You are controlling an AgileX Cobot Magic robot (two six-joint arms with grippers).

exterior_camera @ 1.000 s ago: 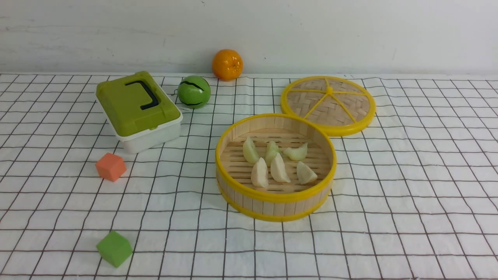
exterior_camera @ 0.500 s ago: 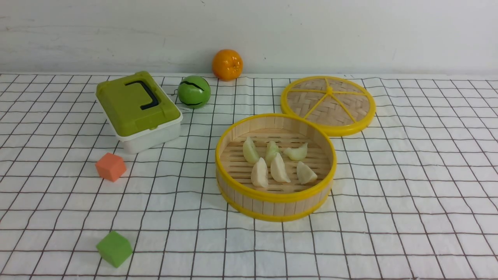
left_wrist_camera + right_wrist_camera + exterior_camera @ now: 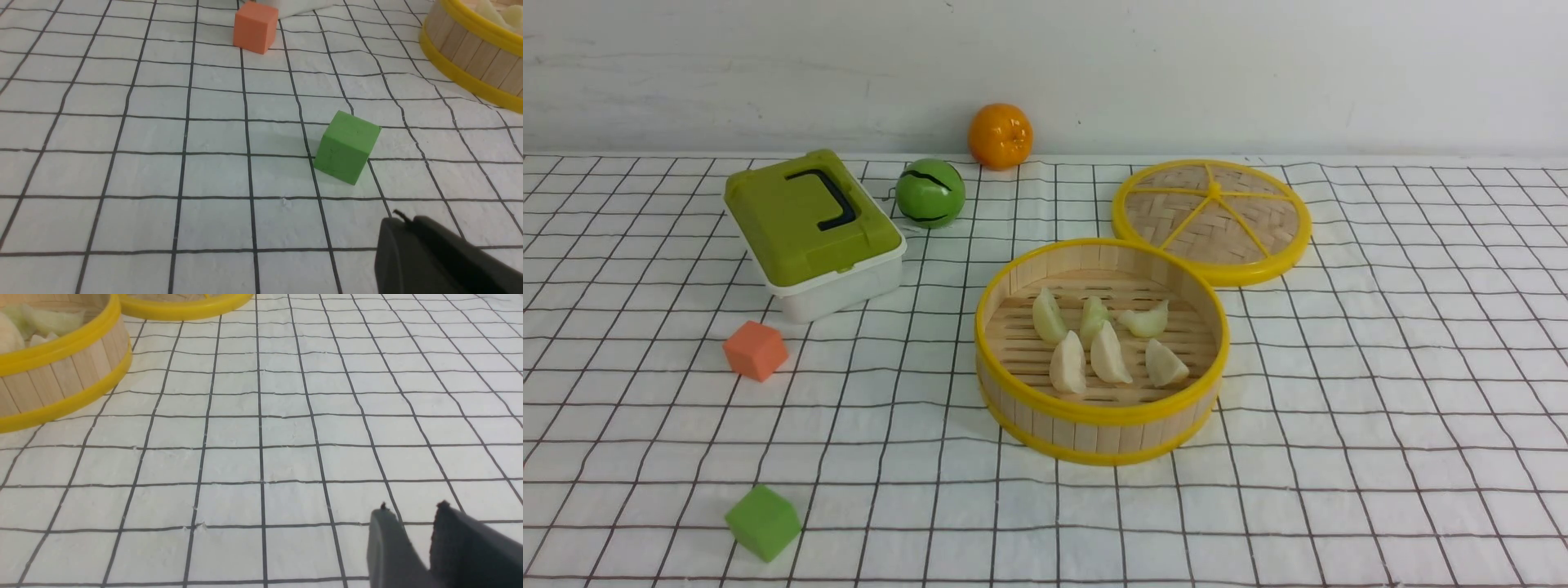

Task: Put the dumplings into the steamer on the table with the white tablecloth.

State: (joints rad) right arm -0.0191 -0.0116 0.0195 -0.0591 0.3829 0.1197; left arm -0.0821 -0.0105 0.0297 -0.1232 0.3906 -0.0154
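The steamer, a round bamboo basket with yellow rims, stands mid-table on the white tablecloth. Several dumplings lie on its slatted floor, some pale green, some cream-white. Neither arm shows in the front view. In the left wrist view my left gripper is shut and empty above the cloth, near the green cube, with the steamer wall at the edge. In the right wrist view my right gripper is open a little, with nothing between its fingers, over bare cloth away from the steamer.
A woven lid with yellow spokes lies behind the steamer. A green-lidded white box, a green ball and an orange sit at the back left. An orange cube and a green cube lie front left.
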